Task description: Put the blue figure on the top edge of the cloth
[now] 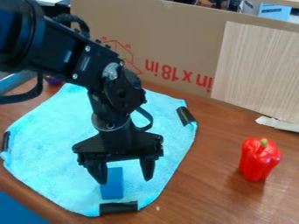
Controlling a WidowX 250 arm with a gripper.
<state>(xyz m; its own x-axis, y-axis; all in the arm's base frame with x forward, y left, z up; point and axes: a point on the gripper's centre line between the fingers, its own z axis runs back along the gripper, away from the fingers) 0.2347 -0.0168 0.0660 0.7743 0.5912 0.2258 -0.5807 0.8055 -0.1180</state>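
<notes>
Hanging over the cloth [46,144] now, claw [125,178] spread wide, close by the blue figure [113,186] near the cloth's bottom edge: centre first, sink straight down, pinch both sides evenly, then lift clear before crossing to the cloth's top edge.

End effector [124,176] downward, fingers apart.

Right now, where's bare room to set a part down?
Table between the cloth's right edge and the red pepper; also the cloth's left part, between left black strip and gripper. Crowded: by the blue block, gripper and near black strip.
</notes>
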